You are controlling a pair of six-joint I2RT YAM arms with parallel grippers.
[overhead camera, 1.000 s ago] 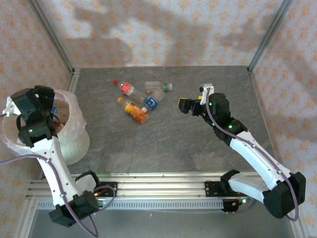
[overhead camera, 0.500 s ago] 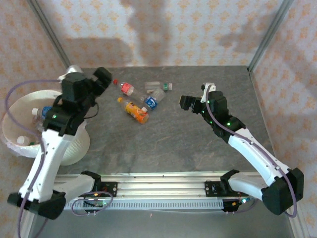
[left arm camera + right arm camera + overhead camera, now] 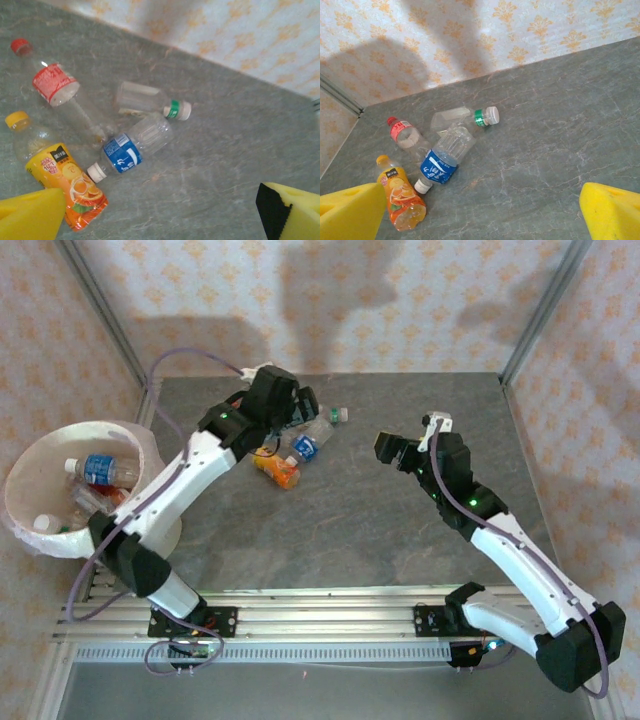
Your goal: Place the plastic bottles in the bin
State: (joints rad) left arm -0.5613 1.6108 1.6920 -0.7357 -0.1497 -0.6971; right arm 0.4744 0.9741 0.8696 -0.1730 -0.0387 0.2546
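Note:
Four plastic bottles lie in a cluster at the back of the table: an orange-label one (image 3: 277,468) (image 3: 62,187) (image 3: 400,200), a blue-label one (image 3: 307,445) (image 3: 131,149) (image 3: 442,159), a clear one with a green neck band (image 3: 327,417) (image 3: 150,100) (image 3: 464,118), and a red-label one (image 3: 54,85) (image 3: 404,137). My left gripper (image 3: 297,418) (image 3: 165,220) hovers open above them, empty. My right gripper (image 3: 392,448) (image 3: 482,215) stands open and empty to their right. The bin (image 3: 165,525) at the left holds a blue-label bottle (image 3: 100,469) and others.
Patterned walls with metal corner posts (image 3: 110,325) close in the grey table (image 3: 350,530) on three sides. The arm bases sit on a rail (image 3: 320,625) along the near edge. A purple cable (image 3: 195,360) loops above the left arm.
My left arm has swung from over the bin across to the bottle cluster, open all the way. The right gripper has drifted slightly right.

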